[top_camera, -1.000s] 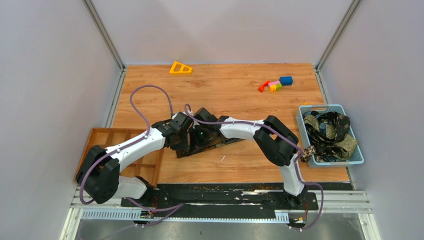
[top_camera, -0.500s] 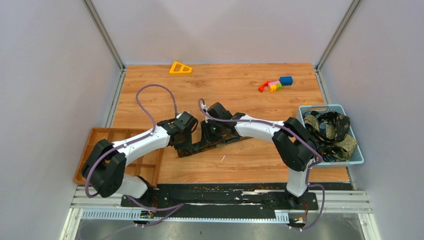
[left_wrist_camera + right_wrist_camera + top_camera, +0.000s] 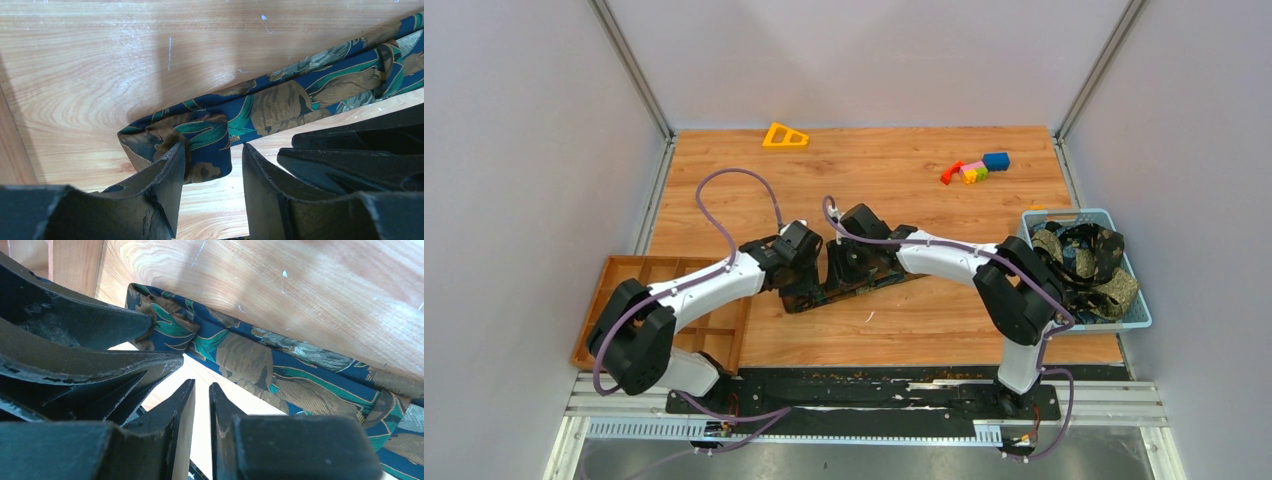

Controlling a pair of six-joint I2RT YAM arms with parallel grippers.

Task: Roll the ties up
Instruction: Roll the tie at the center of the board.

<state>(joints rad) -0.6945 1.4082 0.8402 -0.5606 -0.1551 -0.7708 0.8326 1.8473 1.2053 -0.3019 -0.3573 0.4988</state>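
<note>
Pale grey walls (image 3: 864, 60) enclose the wooden surface (image 3: 874, 190) at nine, twelve and three o'clock, with slanted metal posts (image 3: 629, 65) at both far corners. A black strip (image 3: 874, 385) and aluminium rails (image 3: 864, 420) run along six o'clock. The light is even and soft.

Both grippers crowd same spot mid-table: left gripper (image 3: 809, 283) and right gripper (image 3: 836, 277) nearly touching over tie (image 3: 280, 102), no room between. Wooden tray (image 3: 629, 275) blocks left edge, basket (image 3: 1136, 315) right edge. Far side wide open except toy blocks (image 3: 976, 168), yellow triangle (image 3: 784, 136).
</note>
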